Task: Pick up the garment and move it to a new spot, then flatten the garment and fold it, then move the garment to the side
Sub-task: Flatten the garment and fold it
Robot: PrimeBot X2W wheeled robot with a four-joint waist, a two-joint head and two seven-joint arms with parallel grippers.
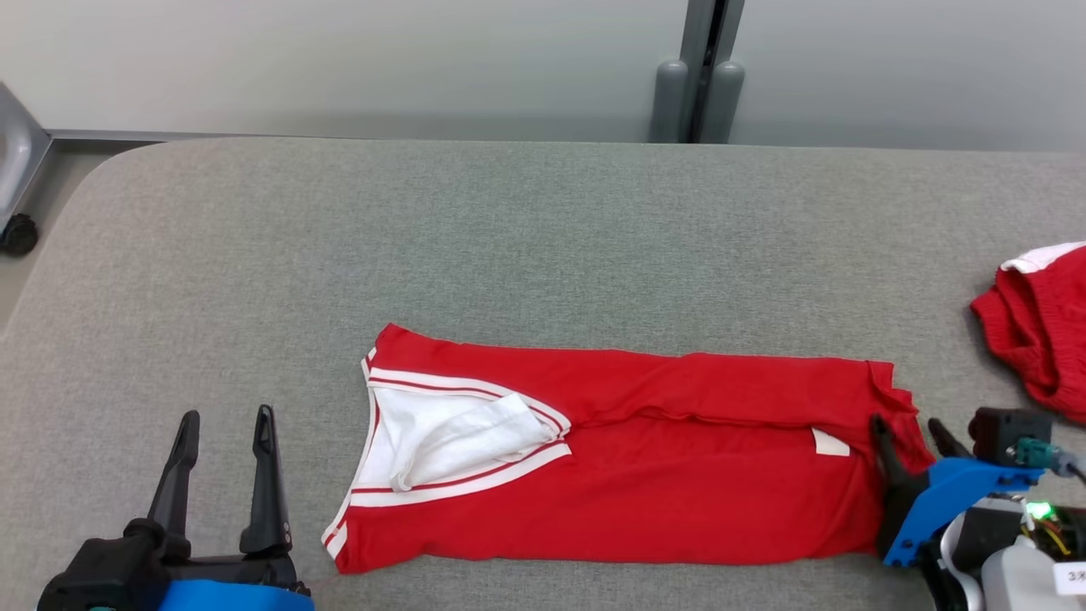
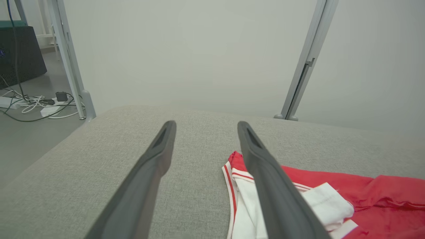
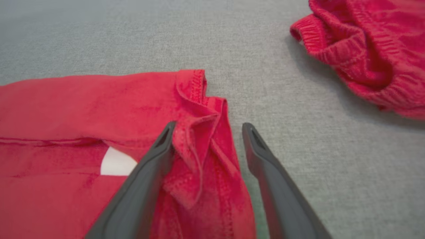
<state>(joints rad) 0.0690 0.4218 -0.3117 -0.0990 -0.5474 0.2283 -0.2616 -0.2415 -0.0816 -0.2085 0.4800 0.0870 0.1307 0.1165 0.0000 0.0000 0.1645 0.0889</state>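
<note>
The garment (image 1: 645, 458) is a red shirt with white and red trim, folded into a long band across the grey table. Its white-lined neck end (image 2: 245, 199) points left, its hem end (image 3: 199, 109) right. My left gripper (image 1: 227, 424) is open in the air above bare table left of the neck end, apart from the cloth; in its wrist view the gripper (image 2: 206, 127) has nothing between its fingers. My right gripper (image 1: 909, 424) is open at the hem end. In its wrist view the gripper (image 3: 207, 127) straddles the bunched hem, with red cloth lying between the fingers but not pinched.
A second red knit garment (image 1: 1039, 327) lies crumpled at the table's right edge, close to my right arm; it also shows in the right wrist view (image 3: 365, 49). A grey post (image 1: 697, 93) stands behind the grey table (image 1: 509, 238). Cables (image 2: 36, 101) lie on the floor left.
</note>
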